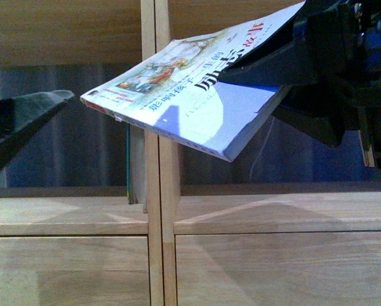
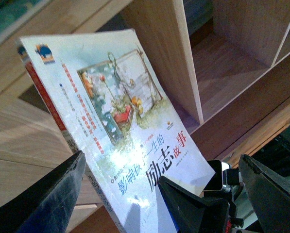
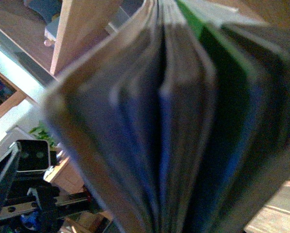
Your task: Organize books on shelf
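Note:
The white-covered book [image 1: 196, 95] hangs tilted in the air in front of the shelf's central upright [image 1: 161, 210], its red-white spine pointing left. My right gripper [image 1: 257, 80] is shut on its right end, one dark finger lying over the Chinese title. In the left wrist view the same cover [image 2: 130, 121] lies between the spread fingers of my left gripper [image 2: 160, 158], which is open and not touching it. The right wrist view shows the book's fanned page edges [image 3: 174, 126]. A slim teal book [image 1: 128, 166] stands upright in the left compartment against the upright.
Two plain drawer fronts [image 1: 69, 271] sit below the compartment floor [image 1: 273, 213]. The left finger [image 1: 24, 121] reaches in from the left edge at the book's height. The right compartment behind the held book looks dark and open.

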Action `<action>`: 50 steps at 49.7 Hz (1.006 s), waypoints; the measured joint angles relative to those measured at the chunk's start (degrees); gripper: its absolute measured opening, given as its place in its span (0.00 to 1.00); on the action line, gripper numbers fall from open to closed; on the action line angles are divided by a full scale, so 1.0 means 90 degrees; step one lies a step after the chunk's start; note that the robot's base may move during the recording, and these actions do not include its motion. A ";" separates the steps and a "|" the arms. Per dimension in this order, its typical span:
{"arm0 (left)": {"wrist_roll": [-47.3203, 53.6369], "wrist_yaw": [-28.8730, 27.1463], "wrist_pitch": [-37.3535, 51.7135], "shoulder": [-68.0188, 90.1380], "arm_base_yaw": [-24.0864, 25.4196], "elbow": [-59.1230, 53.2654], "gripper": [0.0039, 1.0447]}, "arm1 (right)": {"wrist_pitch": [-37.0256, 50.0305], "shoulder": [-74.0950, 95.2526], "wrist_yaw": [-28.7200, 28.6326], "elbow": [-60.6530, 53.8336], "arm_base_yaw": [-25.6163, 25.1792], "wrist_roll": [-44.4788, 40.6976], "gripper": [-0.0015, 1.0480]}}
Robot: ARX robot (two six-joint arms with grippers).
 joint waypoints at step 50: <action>0.0461 -0.0221 0.0277 0.0848 -0.0321 0.0765 0.85 | -0.0442 -0.0750 -0.0420 -0.0221 0.0629 0.0299 0.07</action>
